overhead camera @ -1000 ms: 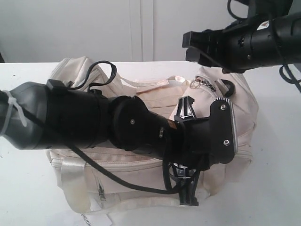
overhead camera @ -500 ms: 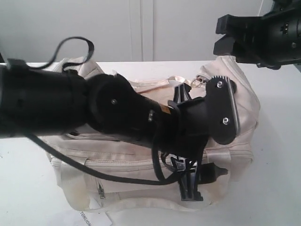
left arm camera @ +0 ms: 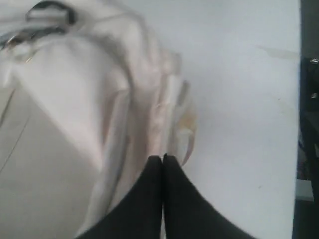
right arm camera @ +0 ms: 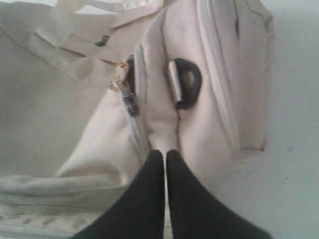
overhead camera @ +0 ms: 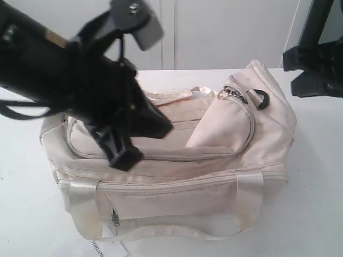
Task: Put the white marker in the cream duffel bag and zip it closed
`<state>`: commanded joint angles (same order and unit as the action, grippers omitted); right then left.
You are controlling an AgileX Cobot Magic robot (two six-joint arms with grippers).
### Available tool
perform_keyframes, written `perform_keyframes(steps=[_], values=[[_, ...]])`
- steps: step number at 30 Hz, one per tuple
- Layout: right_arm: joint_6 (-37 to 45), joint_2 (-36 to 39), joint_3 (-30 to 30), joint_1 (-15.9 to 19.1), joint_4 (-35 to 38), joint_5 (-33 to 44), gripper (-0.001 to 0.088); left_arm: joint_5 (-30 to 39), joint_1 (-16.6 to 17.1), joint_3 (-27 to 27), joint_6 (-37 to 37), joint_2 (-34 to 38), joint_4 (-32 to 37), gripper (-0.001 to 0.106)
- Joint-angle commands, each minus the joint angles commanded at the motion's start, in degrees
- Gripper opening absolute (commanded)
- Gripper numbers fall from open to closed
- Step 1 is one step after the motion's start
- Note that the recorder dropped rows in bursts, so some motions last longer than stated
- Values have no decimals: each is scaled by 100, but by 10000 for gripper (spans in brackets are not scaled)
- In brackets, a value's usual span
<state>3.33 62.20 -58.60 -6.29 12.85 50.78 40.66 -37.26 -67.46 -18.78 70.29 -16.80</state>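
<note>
The cream duffel bag [overhead camera: 177, 176] lies on the white table, its top flap lying flat with the zip line shut around it. The zip pull with its keyring [overhead camera: 228, 93] rests at the bag's right end beside a black strap ring [overhead camera: 260, 98]. The white marker is hidden. My left gripper [left arm camera: 163, 158] is shut and empty, raised over the bag's end [left arm camera: 65, 114] and the table. My right gripper [right arm camera: 165, 152] is also shut on nothing, hovering just off the bag's end near the zip pull [right arm camera: 127, 97] and strap ring [right arm camera: 187, 82].
The left arm [overhead camera: 80, 80] hangs over the bag's back left part. The right arm [overhead camera: 316, 69] sits at the far right edge. A white paper tag [overhead camera: 102, 247] pokes out below the bag's front. Bare white table [overhead camera: 316, 176] surrounds the bag.
The left arm has lifted up and swung back left, uncovering the bag. The right arm has pulled away to the right, and its jaws have gone from open to shut.
</note>
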Motion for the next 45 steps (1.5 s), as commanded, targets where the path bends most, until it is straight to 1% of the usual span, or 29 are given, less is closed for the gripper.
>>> perform_keyframes(steps=[1, 3, 6, 8, 10, 12, 13, 14, 16, 20, 23, 26, 28, 29, 31, 39, 41, 43, 45], values=[[-74, -46, 7, 78, -125, 86, 0, 120, 215, 0, 377, -78, 253, 0], [-69, -169, 46, 213, -215, 187, 0, 365, 760, 0, 995, -289, 683, 0], [-69, -507, 238, 355, -305, 136, 0, 720, 1500, 57, 1438, -617, 871, 0], [-69, -833, 479, 396, -416, -51, 0, 804, 1953, 201, 1497, -883, 871, 0], [-69, -1277, 769, 396, -626, -268, 0, 812, 2304, 416, 1497, -1230, 871, 0], [-101, -1804, 1028, 396, -780, -404, 0, 652, 2639, 749, 1497, -1620, 871, 0], [-101, -2075, 1173, 396, -817, -418, 0, 532, 2748, 905, 1497, -1783, 871, 0], [-101, -2358, 1311, 396, -828, -430, 0, 324, 2879, 1174, 1497, -2061, 871, 0], [-101, -2881, 1569, 396, -855, -495, 0, 6, 2993, 1619, 1497, -2452, 871, 0], [-101, -3952, 2150, 396, -856, -852, 0, -766, 3012, 2639, 1497, -3376, 871, 0], [-101, -4665, 2521, 396, -856, -1126, 0, -1202, 3012, 3220, 1413, -3913, 907, 0], [-90, -5174, 2890, 396, -876, -1427, 0, -1745, 3012, 3702, 1402, -4302, 917, 0], [-100, -5403, 3129, 396, -876, -1670, 0, -1874, 3012, 3933, 1386, -4472, 917, 0], [-100, -5554, 3250, 396, -847, -1786, 0, -1817, 3012, 4006, 1386, -4604, 917, 0], [-100, -5669, 3272, 396, -847, -1772, 0, -1744, 3012, 4019, 1386, -4634, 917, 0], [-100, -5687, 3272, 396, -847, -1772, 0, -1710, 3012, 4019, 1386, -4634, 917, 0], [106, -5693, 3324, 409, -909, -1796, 0, -1710, 3012, 4019, 1386, -4634, 917, 0], [57, -5810, 3552, 409, -1068, -1923, 0, -1710, 3012, 4019, 1386, -4634, 917, 0], [-288, -6120, 4044, 409, -1199, -2168, 0, -1710, 3012, 4019, 1386, -4634, 917, 0]])
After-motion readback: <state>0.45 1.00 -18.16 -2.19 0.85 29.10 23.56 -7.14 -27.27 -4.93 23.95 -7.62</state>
